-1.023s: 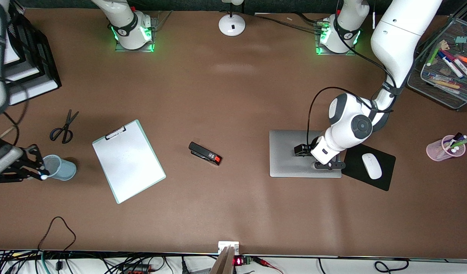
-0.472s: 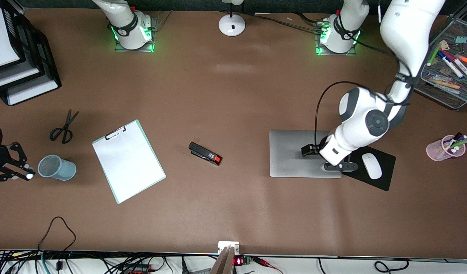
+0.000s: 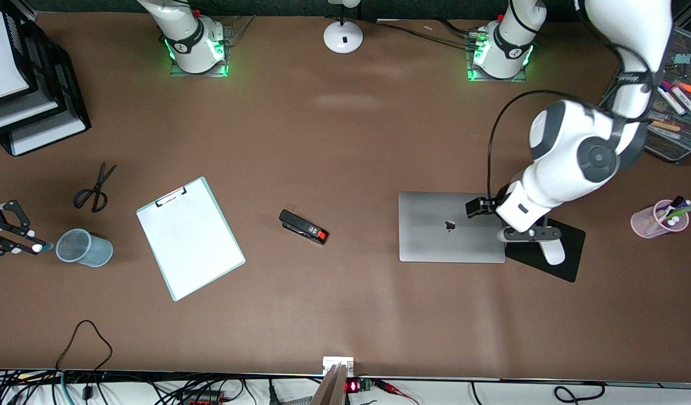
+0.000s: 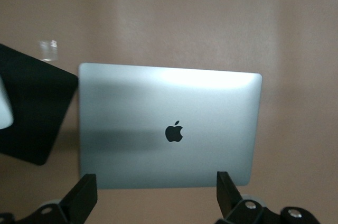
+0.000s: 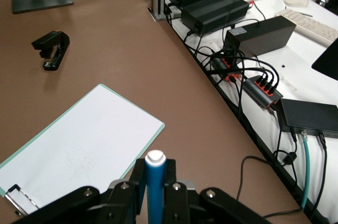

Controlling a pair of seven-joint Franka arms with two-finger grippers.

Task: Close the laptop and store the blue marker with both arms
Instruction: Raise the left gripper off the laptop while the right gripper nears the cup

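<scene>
The laptop (image 3: 451, 226) lies closed on the table with its silver lid and dark apple logo up; it also shows in the left wrist view (image 4: 169, 126). My left gripper (image 3: 530, 234) is open and empty, over the edge of the laptop lid beside the mouse pad; in its wrist view the gripper (image 4: 154, 203) hangs over bare table at the lid's edge. My right gripper (image 3: 25, 243) is at the right arm's end of the table, beside the mesh cup (image 3: 84, 247). It is shut on the blue marker (image 5: 156, 182), whose white end points out (image 3: 39, 247).
A white clipboard (image 3: 189, 239) and a black stapler (image 3: 303, 226) lie between cup and laptop, and scissors lie by the cup. A white mouse (image 3: 552, 254) sits on a black pad (image 3: 565, 270). A pink cup of pens (image 3: 660, 218) and a mesh tray of markers (image 3: 669, 129) stand at the left arm's end.
My left gripper has moved up and toward the mouse pad, uncovering the logo. My right gripper has drawn back from the mesh cup with the marker still in it.
</scene>
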